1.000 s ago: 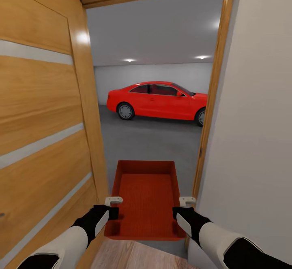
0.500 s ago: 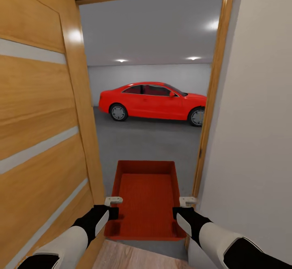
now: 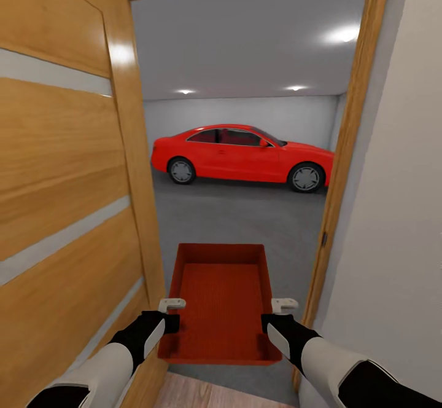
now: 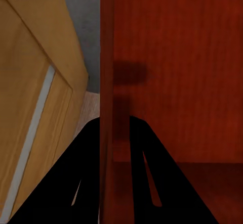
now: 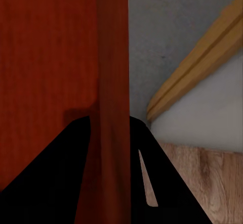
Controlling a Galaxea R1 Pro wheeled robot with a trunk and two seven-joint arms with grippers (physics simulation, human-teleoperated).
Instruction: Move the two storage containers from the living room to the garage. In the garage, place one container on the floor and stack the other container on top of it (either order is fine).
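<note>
Storage container (image 3: 221, 309) at 6 o'clock in doorway, held over grey floor (image 3: 245, 223); left gripper (image 3: 170, 313) jaws clamp its left wall, right gripper (image 3: 277, 313) jaws its right; red car (image 3: 242, 157) at 12

An open wooden door (image 3: 67, 168) with pale inlaid stripes stands just beside the left gripper (image 3: 172, 304), its golden planks catching a glare spot up high. Beside the right gripper (image 3: 284, 304) rises a cream wall (image 3: 399, 211), edged by the wooden door frame (image 3: 347, 150). Ahead of both grippers, through the doorway, grey concrete floor (image 3: 245, 217) runs out to a red car (image 3: 242, 156) parked side-on against a white back wall (image 3: 245, 110). Ceiling spotlights (image 3: 296, 88) glow above it. Light wood planks (image 3: 209, 396) lie below, nearest the robot.
</note>
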